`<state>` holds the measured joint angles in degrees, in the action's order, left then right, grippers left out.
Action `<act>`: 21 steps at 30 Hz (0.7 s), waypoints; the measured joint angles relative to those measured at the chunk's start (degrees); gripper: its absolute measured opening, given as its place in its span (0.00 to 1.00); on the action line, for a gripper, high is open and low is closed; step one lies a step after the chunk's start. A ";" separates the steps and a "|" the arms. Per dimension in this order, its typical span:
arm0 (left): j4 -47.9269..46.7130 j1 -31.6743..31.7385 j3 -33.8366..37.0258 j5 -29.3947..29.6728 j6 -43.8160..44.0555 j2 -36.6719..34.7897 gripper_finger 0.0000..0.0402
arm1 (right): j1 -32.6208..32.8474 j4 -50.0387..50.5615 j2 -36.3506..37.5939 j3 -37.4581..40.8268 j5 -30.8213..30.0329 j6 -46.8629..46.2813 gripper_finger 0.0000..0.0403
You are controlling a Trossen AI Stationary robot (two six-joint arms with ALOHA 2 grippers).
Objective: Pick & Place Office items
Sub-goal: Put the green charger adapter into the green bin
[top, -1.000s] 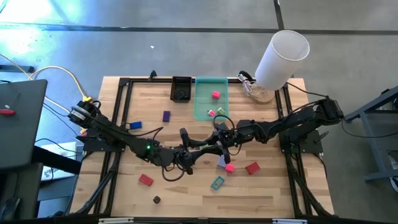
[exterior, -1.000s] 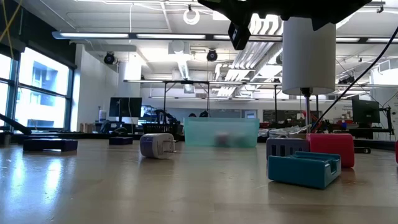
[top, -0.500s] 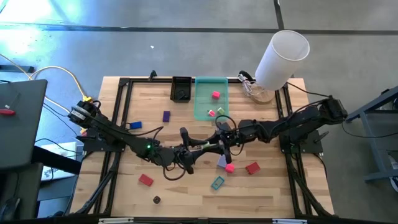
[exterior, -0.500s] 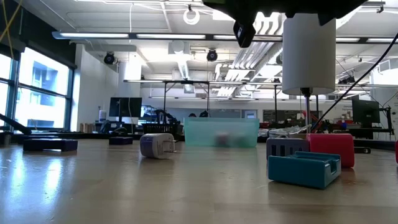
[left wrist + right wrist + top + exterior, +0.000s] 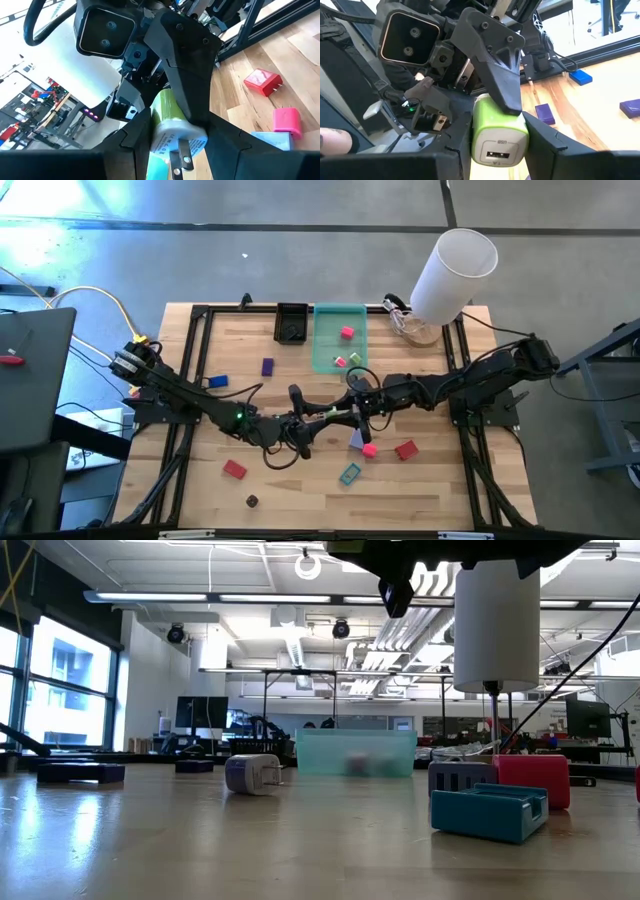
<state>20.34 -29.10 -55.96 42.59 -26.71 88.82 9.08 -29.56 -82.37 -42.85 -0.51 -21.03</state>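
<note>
Both grippers' fingers (image 5: 220, 135) clamp one green charger plug (image 5: 497, 132) near the green tray (image 5: 338, 340); it's light, rigid, slick—hold its flat sides.

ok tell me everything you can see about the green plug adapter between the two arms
The green adapter is a rounded lime block of glossy plastic. One end is white with two metal prongs; the other has a USB port. It is held off the table, mid-table near the green tray, gripped at the pronged end by the left gripper and at the port end by the right gripper.
</note>
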 joint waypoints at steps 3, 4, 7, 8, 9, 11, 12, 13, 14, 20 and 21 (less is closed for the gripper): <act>0.24 0.09 0.00 -0.11 -1.17 0.00 0.36 | -0.02 0.11 0.00 0.00 0.22 0.17 0.30; 0.25 0.09 0.00 0.05 -1.56 0.00 0.37 | -0.02 0.19 0.08 0.04 0.20 0.44 0.30; -0.83 -0.16 0.39 3.10 1.22 -0.40 0.38 | -0.13 2.04 0.65 0.61 -1.11 0.96 0.30; -1.22 -0.42 0.48 3.80 2.41 -0.38 0.38 | -0.21 2.34 0.66 0.79 -1.52 0.79 0.30; -0.86 -0.65 0.45 4.07 3.00 -0.15 0.39 | -0.27 1.88 0.47 0.47 -1.63 0.74 0.30; -0.48 -1.27 0.40 4.62 2.22 -0.18 0.39 | -0.30 2.29 0.48 0.42 -2.65 0.75 0.30; -0.08 -1.57 0.26 4.60 0.86 -0.20 0.39 | -0.24 2.17 0.52 0.36 -2.69 0.75 0.30; 0.04 -1.70 0.24 4.65 -0.59 -0.24 0.39 | -0.20 2.34 0.52 0.33 -3.12 0.75 0.30; -0.02 -1.73 0.24 4.69 -1.89 -0.24 0.39 | -0.18 2.82 0.50 0.33 -3.18 0.75 0.30; 0.06 -3.25 0.15 4.93 -2.97 -0.20 0.39 | -0.17 2.96 0.46 0.28 -4.33 0.77 0.30; 0.04 -3.30 0.15 5.01 -2.63 -0.19 0.39 | -0.17 4.05 0.86 0.28 -5.23 1.06 0.30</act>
<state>20.38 -32.41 -55.81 47.59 -29.34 88.62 8.91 -25.51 -81.50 -42.57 -5.75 -19.97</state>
